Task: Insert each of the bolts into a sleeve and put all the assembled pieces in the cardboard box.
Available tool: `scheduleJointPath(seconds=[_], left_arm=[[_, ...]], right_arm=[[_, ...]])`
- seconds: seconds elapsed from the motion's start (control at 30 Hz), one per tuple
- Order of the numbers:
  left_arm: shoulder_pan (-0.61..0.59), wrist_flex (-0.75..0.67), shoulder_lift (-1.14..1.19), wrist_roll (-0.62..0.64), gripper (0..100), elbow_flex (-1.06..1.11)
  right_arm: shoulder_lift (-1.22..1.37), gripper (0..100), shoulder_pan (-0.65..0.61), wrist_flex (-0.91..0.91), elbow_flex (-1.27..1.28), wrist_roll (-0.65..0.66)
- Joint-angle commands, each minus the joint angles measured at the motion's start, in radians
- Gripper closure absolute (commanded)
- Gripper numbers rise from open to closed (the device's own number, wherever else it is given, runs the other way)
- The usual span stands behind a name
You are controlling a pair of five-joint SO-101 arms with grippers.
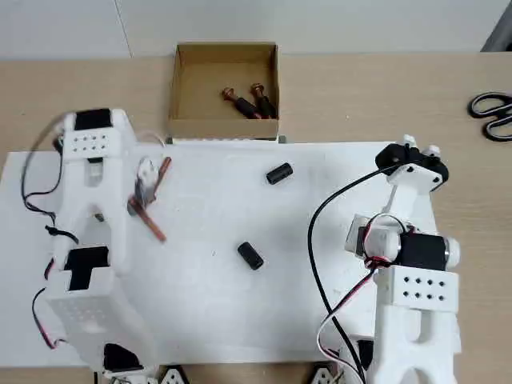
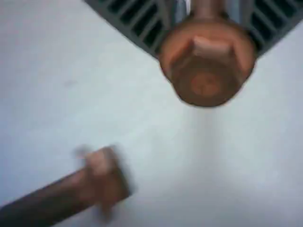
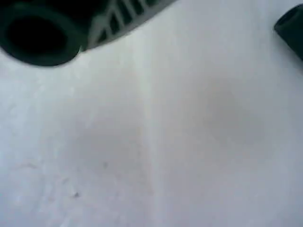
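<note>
Left hand (image 1: 149, 182) clenched on a copper bolt (image 2: 206, 66) (hex head facing its camera).
Second bolt (image 1: 152, 226) lies just beside it on the white sheet (image 1: 200, 312) over the wooden table (image 1: 360, 88); one black sleeve (image 1: 279, 173) rests near the cardboard box (image 1: 181, 88), another sleeve (image 1: 250, 255) mid-sheet. Right hand (image 1: 406, 156), at the sheet's right edge, grips a third sleeve (image 3: 35, 33). Two assembled pieces (image 1: 248, 102) lie in the box.

A copper-coloured hex-headed metal bolt (image 2: 207, 71) sits clamped in the left pincer (image 2: 206, 9), head toward the camera, with grey ribbed fingers (image 2: 127, 16) on either side of its shank. A second copper-coloured bolt (image 2: 71, 189), blurred, lies apart from it on the white sheet (image 2: 71, 71).
</note>
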Motion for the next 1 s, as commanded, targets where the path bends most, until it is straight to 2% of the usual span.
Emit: scheduleJointPath(seconds=[0.0,0.4,0.63,0.97], left_arm=[[0.002,0.011,-0.063,-0.058,99,0.097],[0.003,-0.222,-0.061,-0.120,96,0.375],[0.003,-0.265,-0.061,-0.120,95,0.475],[0.002,-0.264,-0.060,-0.118,96,0.499]], right_arm=[[-0.018,99.6,-0.007,-0.013,-0.051,0.009],[-0.018,99.6,-0.008,-0.013,-0.051,0.009],[-0.018,99.6,-0.008,-0.013,-0.051,0.009],[-0.018,99.6,-0.008,-0.013,-0.051,0.009]])
